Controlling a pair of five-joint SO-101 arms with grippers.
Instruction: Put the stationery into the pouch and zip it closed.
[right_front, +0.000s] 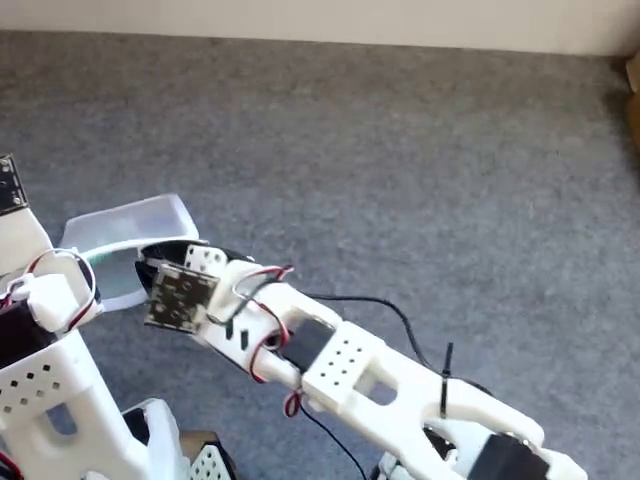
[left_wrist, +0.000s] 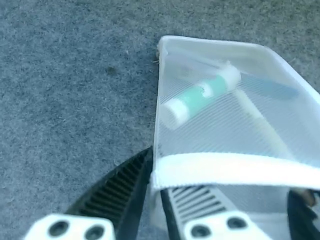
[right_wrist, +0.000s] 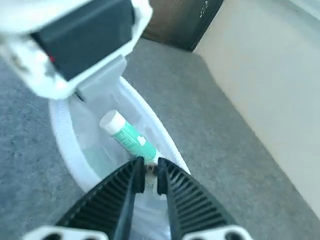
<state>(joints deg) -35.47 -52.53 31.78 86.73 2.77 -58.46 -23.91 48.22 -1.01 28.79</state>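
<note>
A translucent white mesh pouch (right_front: 125, 225) lies on the grey carpet, its mouth open. Inside lie a green-and-white tube (left_wrist: 197, 97) and a thin white stick (left_wrist: 260, 125), with something blue beside them. My left gripper (left_wrist: 156, 172) is shut on the white band at one end of the pouch's (left_wrist: 225, 130) mouth. At the mouth's other end my right gripper (right_wrist: 150, 167) is pinched shut on a small tab on the rim (right_wrist: 65, 145), apparently the zipper pull. The tube (right_wrist: 127, 137) shows just beyond its fingertips. From above, the right gripper (right_front: 150, 262) is at the pouch's right end.
Grey carpet (right_front: 420, 160) stretches wide to the right and beyond the pouch. A pale wall (right_front: 400, 20) runs along the far edge. The left arm's body (right_wrist: 75, 40) hangs close over the pouch. A dark cabinet (right_wrist: 185, 20) stands by the wall.
</note>
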